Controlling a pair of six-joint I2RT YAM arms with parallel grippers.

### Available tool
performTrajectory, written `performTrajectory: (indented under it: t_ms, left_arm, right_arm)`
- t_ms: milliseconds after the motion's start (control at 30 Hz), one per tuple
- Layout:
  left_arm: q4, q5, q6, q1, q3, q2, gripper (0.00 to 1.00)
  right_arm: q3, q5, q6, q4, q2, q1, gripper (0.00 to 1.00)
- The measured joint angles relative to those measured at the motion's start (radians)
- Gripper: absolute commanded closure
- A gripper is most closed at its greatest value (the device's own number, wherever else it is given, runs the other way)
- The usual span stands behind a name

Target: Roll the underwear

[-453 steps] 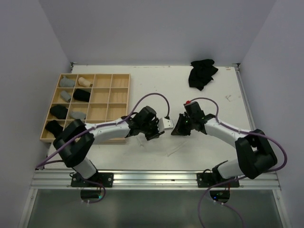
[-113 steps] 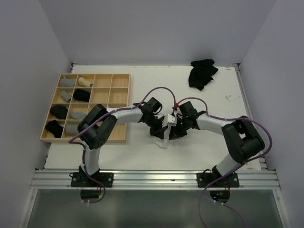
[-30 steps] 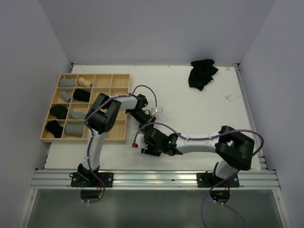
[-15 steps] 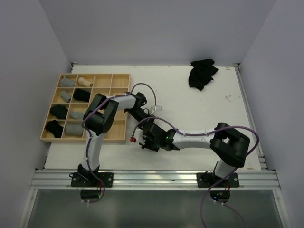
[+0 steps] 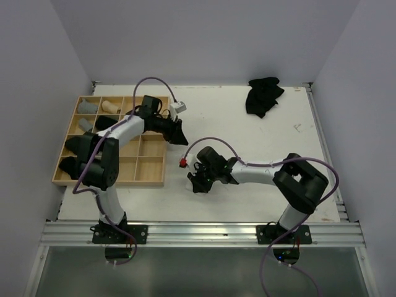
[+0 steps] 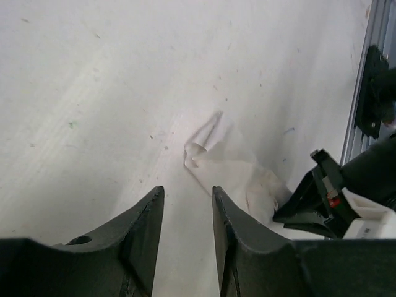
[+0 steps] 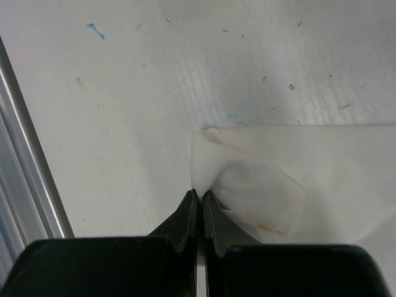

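A limp white underwear [image 7: 291, 179] lies flat on the white table; it also shows in the left wrist view [image 6: 238, 176]. My right gripper [image 7: 198, 195] is shut, pinching the cloth's near corner at table level; in the top view it [image 5: 197, 184] sits left of the table's middle. My left gripper [image 6: 185, 192] is open and empty, held above the table short of the cloth; in the top view it [image 5: 180, 135] is by the tray's right edge. A heap of black underwear [image 5: 263, 96] lies at the far right.
The wooden grid tray [image 5: 111, 183] stands at the left, holding several rolled garments, grey [image 5: 86, 107], beige [image 5: 111, 105] and black [image 5: 74, 145]. The left arm reaches across the tray's far end. A metal rail [image 5: 198, 232] runs along the near table edge.
The left arm has swung back and away over the tray's far end, its gripper now off the cloth. The right gripper has shifted a little left, still at the cloth.
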Motion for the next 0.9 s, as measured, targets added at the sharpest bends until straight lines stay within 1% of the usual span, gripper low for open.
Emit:
performTrajectory:
  t_ms: [67,167,233,333,467,567,667,800,900]
  left_arm:
    - [0.077,0.007,-0.039,0.034,-0.032,-0.055,0.59]
    - [0.187,0.029,-0.089,0.101,-0.123,-0.147,0.59]
    - [0.206,0.030,-0.066,0.153,-0.171,-0.204,0.59]
    - [0.180,0.010,0.060,0.197,-0.229,-0.302,0.59]
    - [0.109,-0.018,0.304,0.185,-0.339,-0.482,0.59]
    - [0.055,-0.071,0.505,0.143,-0.437,-0.613,0.59]
    - [0.050,-0.137,0.660,0.034,-0.564,-0.716,0.57]
    - [0.056,-0.186,0.772,-0.140,-0.693,-0.771,0.57]
    - [0.079,-0.217,0.819,-0.243,-0.728,-0.756,0.58]
  right_arm:
    - [0.010,-0.045,0.033,-0.002,0.014,-0.012,1.00]
    - [0.026,-0.122,0.087,0.001,0.046,-0.041,1.00]
    - [0.031,-0.180,0.128,0.009,0.068,-0.070,1.00]
    - [0.037,-0.281,0.190,0.032,0.108,-0.121,1.00]
    - [0.046,-0.406,0.272,0.078,0.171,-0.177,1.00]
    - [0.050,-0.491,0.336,0.126,0.220,-0.213,1.00]
    - [0.051,-0.579,0.402,0.180,0.269,-0.245,1.00]
    - [0.053,-0.645,0.454,0.225,0.307,-0.265,1.00]
    - [0.055,-0.666,0.470,0.240,0.323,-0.270,1.00]
